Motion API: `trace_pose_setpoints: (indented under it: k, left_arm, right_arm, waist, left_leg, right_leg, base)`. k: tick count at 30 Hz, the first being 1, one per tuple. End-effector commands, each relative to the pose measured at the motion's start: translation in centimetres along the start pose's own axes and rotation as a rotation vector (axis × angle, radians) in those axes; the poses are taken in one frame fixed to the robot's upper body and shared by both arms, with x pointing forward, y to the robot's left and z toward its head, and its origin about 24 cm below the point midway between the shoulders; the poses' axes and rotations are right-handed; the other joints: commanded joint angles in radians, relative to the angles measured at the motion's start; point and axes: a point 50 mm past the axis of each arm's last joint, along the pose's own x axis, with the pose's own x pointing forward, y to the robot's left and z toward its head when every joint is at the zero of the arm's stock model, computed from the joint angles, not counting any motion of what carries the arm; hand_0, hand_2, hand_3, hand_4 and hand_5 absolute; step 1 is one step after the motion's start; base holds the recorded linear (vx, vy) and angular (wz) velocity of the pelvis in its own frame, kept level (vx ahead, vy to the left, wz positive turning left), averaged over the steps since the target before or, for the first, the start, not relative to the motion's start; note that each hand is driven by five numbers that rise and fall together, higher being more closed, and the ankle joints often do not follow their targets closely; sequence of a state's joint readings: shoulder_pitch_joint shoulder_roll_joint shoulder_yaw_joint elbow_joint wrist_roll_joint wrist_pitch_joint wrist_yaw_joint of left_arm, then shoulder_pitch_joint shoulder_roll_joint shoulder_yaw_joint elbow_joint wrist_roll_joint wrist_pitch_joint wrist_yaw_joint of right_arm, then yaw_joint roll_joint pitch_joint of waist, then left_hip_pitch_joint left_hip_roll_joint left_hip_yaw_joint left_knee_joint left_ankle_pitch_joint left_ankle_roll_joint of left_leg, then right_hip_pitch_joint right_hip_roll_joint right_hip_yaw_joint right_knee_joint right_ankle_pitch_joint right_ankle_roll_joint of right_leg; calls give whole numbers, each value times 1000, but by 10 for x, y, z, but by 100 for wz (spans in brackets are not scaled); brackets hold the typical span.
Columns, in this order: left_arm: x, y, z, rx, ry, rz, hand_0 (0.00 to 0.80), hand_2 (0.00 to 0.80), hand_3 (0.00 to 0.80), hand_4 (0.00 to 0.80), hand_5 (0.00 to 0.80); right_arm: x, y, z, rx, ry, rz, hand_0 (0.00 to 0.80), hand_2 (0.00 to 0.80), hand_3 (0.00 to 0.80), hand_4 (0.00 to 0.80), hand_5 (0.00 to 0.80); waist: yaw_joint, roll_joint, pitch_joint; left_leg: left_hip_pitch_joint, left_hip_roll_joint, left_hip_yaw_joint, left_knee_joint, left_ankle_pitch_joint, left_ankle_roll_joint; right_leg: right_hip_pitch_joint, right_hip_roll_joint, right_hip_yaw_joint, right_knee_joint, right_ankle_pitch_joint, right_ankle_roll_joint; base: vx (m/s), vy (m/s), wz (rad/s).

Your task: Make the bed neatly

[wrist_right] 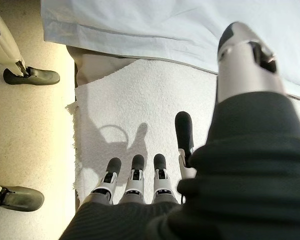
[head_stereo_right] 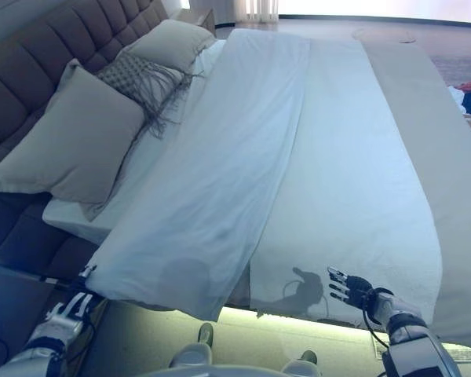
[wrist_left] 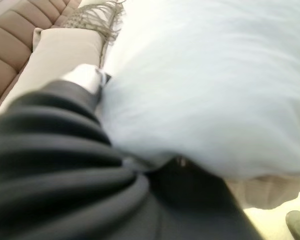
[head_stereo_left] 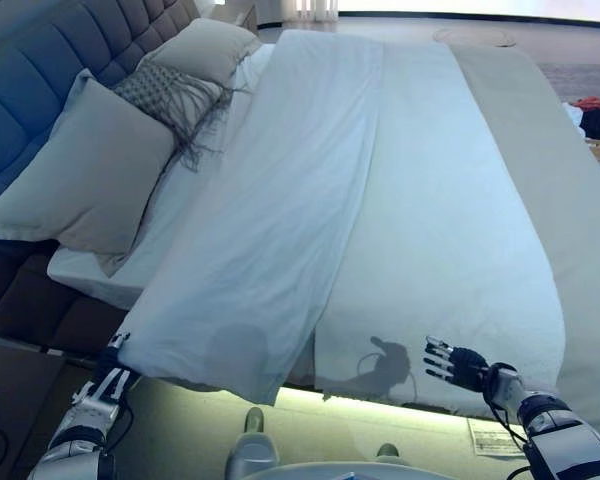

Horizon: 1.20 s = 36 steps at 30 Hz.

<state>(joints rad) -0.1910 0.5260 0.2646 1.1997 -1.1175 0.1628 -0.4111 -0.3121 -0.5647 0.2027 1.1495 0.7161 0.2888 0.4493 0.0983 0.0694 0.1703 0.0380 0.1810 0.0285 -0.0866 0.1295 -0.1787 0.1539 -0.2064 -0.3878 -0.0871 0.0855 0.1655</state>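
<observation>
**Robot works the near edge of a half-made bed**

Head views: the pale blue sheet (head_stereo_left: pixel 270 230) lies folded back over the white blanket (head_stereo_left: pixel 430 250), its corner at the left hand (head_stereo_left: pixel 105 385).

Left wrist: fingers hidden; grip cannot be told.

Right wrist: the right hand (wrist_right: pixel 155 175) hovers spread, seemingly ready to smooth.
</observation>
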Motion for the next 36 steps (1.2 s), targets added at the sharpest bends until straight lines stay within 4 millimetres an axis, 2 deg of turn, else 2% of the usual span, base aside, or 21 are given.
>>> trace_pose_setpoints:
  k: [1, 5, 11, 15, 18, 20, 21, 22, 23, 24, 26, 27, 28, 29, 30, 31, 32, 33, 34, 35, 36]
  left_arm:
    - [-33, 48, 36, 16, -145, 180, 800, 800, 800, 800, 800]
    - [-35, 51, 35, 22, -133, 203, 800, 800, 800, 800, 800]
    - [-31, 52, 18, 22, -82, 226, 800, 800, 800, 800, 800]
    - [-26, 46, 9, 10, -49, 209, 800, 800, 800, 800, 800]
    - [-26, 47, 4, -11, -26, 212, 800, 800, 800, 800, 800]
    - [-28, 50, 0, -13, -16, 209, 800, 800, 800, 800, 800]
    - [-28, 49, -1, -14, -15, 204, 800, 800, 800, 800, 800]
    - [-27, 48, -2, -17, -22, 198, 800, 800, 800, 800, 800]
    - [-25, 46, -4, -14, -24, 187, 800, 800, 800, 800, 800]
    - [-22, 42, -8, -5, -26, 170, 800, 800, 800, 800, 800]
    - [-12, 28, -11, 29, -30, 135, 800, 800, 800, 800, 800]
    - [-8, 21, -11, 39, -33, 121, 800, 800, 800, 800, 800]
    - [-4, 15, -9, 48, -38, 106, 800, 800, 800, 800, 800]
    - [1, 5, -8, 63, -38, 80, 800, 800, 800, 800, 800]
    - [5, -1, -10, 72, -34, 56, 800, 800, 800, 800, 800]
    - [6, -5, -12, 84, -26, 35, 800, 800, 800, 800, 800]
    - [9, -10, -11, 96, -24, 22, 800, 800, 800, 800, 800]
    - [10, -14, -9, 102, -24, 15, 800, 800, 800, 800, 800]
    - [14, -21, -5, 104, -26, -4, 800, 800, 800, 800, 800]
    - [15, -24, -3, 105, -25, -12, 800, 800, 800, 800, 800]
    - [16, -26, -2, 100, -21, -13, 800, 800, 800, 800, 800]
  right_arm:
    - [5, 8, 11, -3, -33, 21, 0, 0, 0, 0, 0]
    - [5, 7, 9, -25, -13, 11, 0, 0, 0, 0, 0]
    - [12, 16, 4, -30, 45, -29, 0, 0, 0, 0, 0]
    - [16, 18, -4, 0, 53, -73, 0, 0, 0, 0, 0]
    - [18, 19, -9, 40, 54, -99, 0, 0, 0, 0, 0]
    - [22, 26, -7, 52, 48, -107, 0, 0, 0, 0, 0]
    - [23, 27, -6, 49, 46, -109, 0, 0, 0, 0, 0]
    - [24, 30, -6, 32, 50, -106, 0, 0, 0, 0, 0]
    - [26, 33, -8, 17, 51, -101, 0, 0, 0, 0, 0]
    - [28, 37, -9, 2, 49, -89, 0, 0, 0, 0, 0]
    - [30, 42, -3, -16, 35, -78, 0, 0, 0, 0, 0]
    - [30, 44, 2, -19, 27, -79, 0, 0, 0, 0, 0]
    - [31, 48, 7, -26, 20, -77, 0, 0, 0, 0, 0]
    - [32, 52, 17, -38, 3, -85, 0, 0, 0, 0, 0]
    - [31, 51, 25, -49, -16, -104, 0, 0, 0, 0, 0]
    - [30, 50, 29, -58, -35, -122, 0, 0, 0, 0, 0]
    - [29, 48, 31, -60, -55, -139, 0, 0, 0, 0, 0]
    - [28, 46, 32, -57, -68, -155, 0, 0, 0, 0, 0]
    - [26, 40, 33, -40, -88, -173, 0, 0, 0, 0, 0]
    - [25, 37, 33, -35, -94, -176, 0, 0, 0, 0, 0]
    - [22, 32, 31, -44, -87, -169, 0, 0, 0, 0, 0]
  waist:
    - [88, -41, 18]
    - [90, -44, 15]
    - [88, -52, 18]
    - [90, -53, 39]
    - [97, -51, 46]
    - [106, -44, 51]
    - [106, -42, 49]
    - [102, -37, 49]
    - [98, -36, 48]
    - [93, -38, 47]
    - [85, -55, 54]
    - [87, -57, 57]
    - [90, -59, 62]
    - [102, -57, 70]
    - [103, -46, 80]
    - [99, -37, 94]
    - [88, -30, 104]
    - [78, -33, 109]
    - [55, -31, 121]
    - [47, -32, 126]
    - [31, -40, 139]
  left_leg:
    - [18, 18, 15, 54, -58, 27]
    - [18, 18, 16, 54, -59, 27]
    - [13, 8, 22, 78, -71, 32]
    - [0, -33, 35, 140, -112, 60]
    - [10, -89, 43, 133, -131, 91]
    - [27, -112, 68, 111, -128, 111]
    - [22, -117, 74, 105, -119, 119]
    - [19, -130, 74, 93, -112, 134]
    - [9, -142, 66, 84, -105, 145]
    - [-5, -158, 50, 73, -94, 153]
    - [-48, -197, 25, 71, -78, 158]
    - [-79, -206, 21, 78, -69, 156]
    - [-101, -213, 19, 90, -66, 153]
    - [-151, -215, 25, 109, -49, 134]
    - [-204, -215, 45, 104, -12, 108]
    - [-240, -205, 83, 103, 12, 95]
    - [-265, -179, 157, 110, 24, 87]
    - [-268, -170, 193, 116, 13, 76]
    - [-282, -131, 266, 149, 27, 63]
    - [-292, -118, 272, 176, 21, 53]
    - [-294, -71, 231, 235, 8, 47]
  right_leg:
    - [-21, -77, -1, 88, -59, 3]
    - [-20, -78, -2, 87, -58, 4]
    - [-20, -83, 21, 75, -48, 5]
    - [-17, -125, 44, 78, -20, 27]
    - [-25, -177, 50, 62, 71, 45]
    - [-49, -180, 30, 167, 74, 45]
    - [-62, -172, 30, 210, 66, 39]
    - [-85, -132, 46, 319, 19, 26]
    - [-108, -89, 61, 383, -18, 15]
    - [-128, -19, 79, 433, -63, 2]
    - [-134, 97, 110, 444, -111, -25]
    - [-130, 118, 116, 413, -118, -40]
    - [-123, 126, 118, 385, -129, -52]
    - [-84, 141, 104, 303, -186, -88]
    - [-57, 168, 117, 243, -211, -112]
    - [-55, 181, 115, 220, -213, -126]
    - [-57, 185, 93, 206, -212, -135]
    - [-51, 179, 88, 201, -224, -136]
    - [-54, 175, 64, 185, -222, -147]
    - [-54, 175, 57, 183, -228, -153]
    - [-81, 152, 58, 192, -226, -161]
  base:
    - [0, 0, 0]
    - [-6, 8, 0]
    - [-59, 78, 0]
    - [-70, 161, 1]
    - [-58, 154, 0]
    - [-137, 216, -6]
    - [-177, 254, -9]
    - [-182, 195, -6]
    - [-228, 165, -6]
    - [-251, 73, -6]
    - [-279, 8, 4]
    - [-245, -16, 23]
    - [-232, -12, 29]
    - [-251, 16, 29]
    - [-292, 43, 15]
    - [-301, 53, 8]
    - [-226, 31, 8]
    - [-252, 15, 24]
    - [-185, -1, 34]
    - [-287, 62, 50]
    - [-293, 147, 41]
